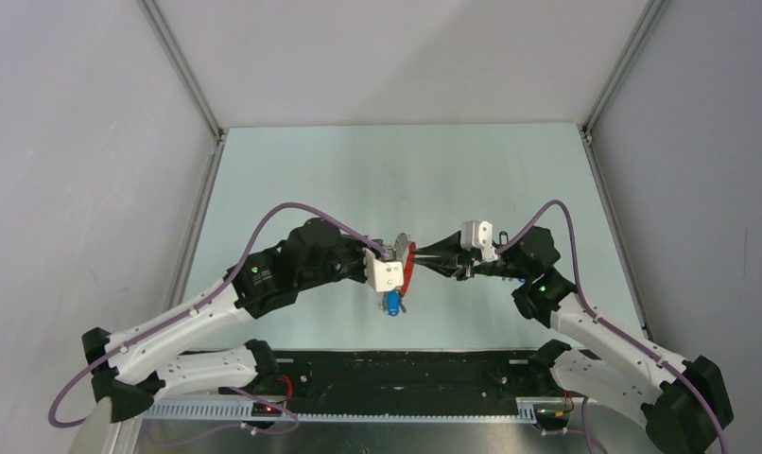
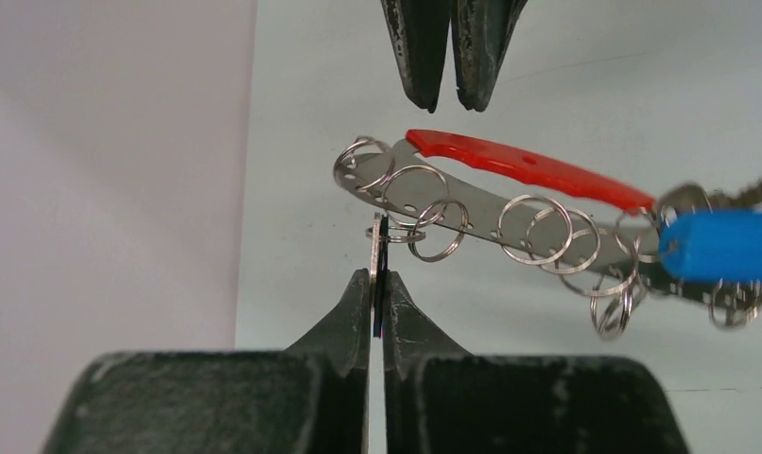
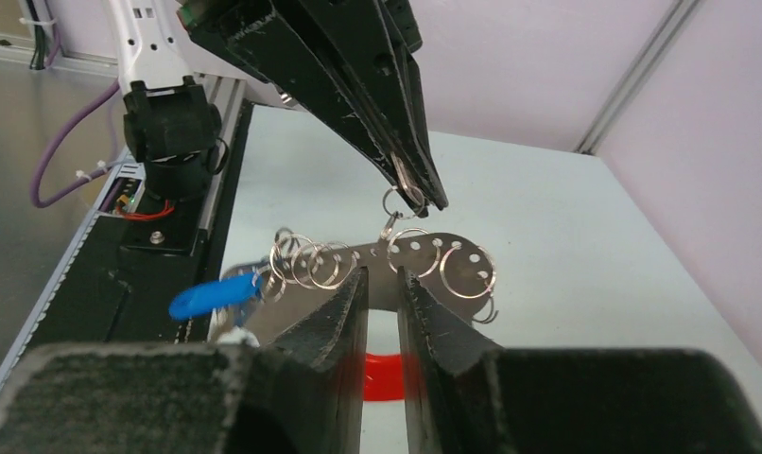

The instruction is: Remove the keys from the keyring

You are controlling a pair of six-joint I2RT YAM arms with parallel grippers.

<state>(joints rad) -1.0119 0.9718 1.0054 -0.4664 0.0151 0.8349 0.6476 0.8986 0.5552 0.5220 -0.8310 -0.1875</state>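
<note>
Your left gripper is clamped on one key, lower centre of its wrist view. The keyring hangs mid-frame, blue tag at right. Right gripper, top centre: grip undeterminable. Step judged: key separation. Next, steady the loop and work the key's ring free.

Pale mint-green flat counter fills the middle. Plain white back wall panel behind it, white side wall panels left and right. Silver aluminium frame struts run along the wall joints. Black base strip at the near edge, grey slotted cable duct below it. Even, soft light.
</note>
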